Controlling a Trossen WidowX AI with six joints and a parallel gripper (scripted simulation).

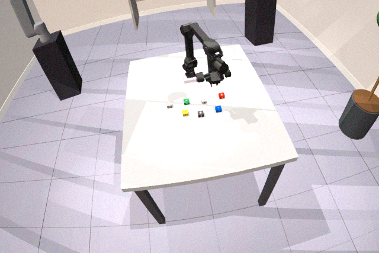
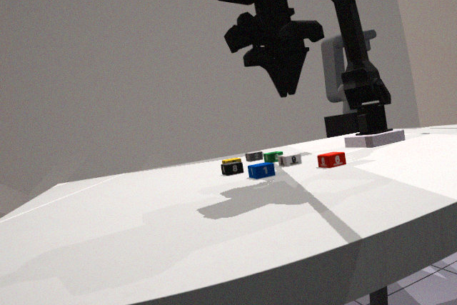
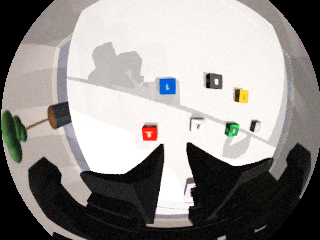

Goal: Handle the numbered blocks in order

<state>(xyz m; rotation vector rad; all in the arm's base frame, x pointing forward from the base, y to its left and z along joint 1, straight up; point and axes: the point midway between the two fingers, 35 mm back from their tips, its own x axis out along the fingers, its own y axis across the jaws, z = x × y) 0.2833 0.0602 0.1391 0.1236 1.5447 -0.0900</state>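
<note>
Table below the claw bears seven separate blocks: in the wrist view, the red block lies ahead and left, the white block ahead and right, the green block and gray block farther right, and the blue block, black block and yellow block farther forward. Red's 6 and blue's 1 face the exterior view upright, but I can't tell a long axis on either. The claw hangs well above them, pointing down, slightly open, with nothing between its fingers.
</note>
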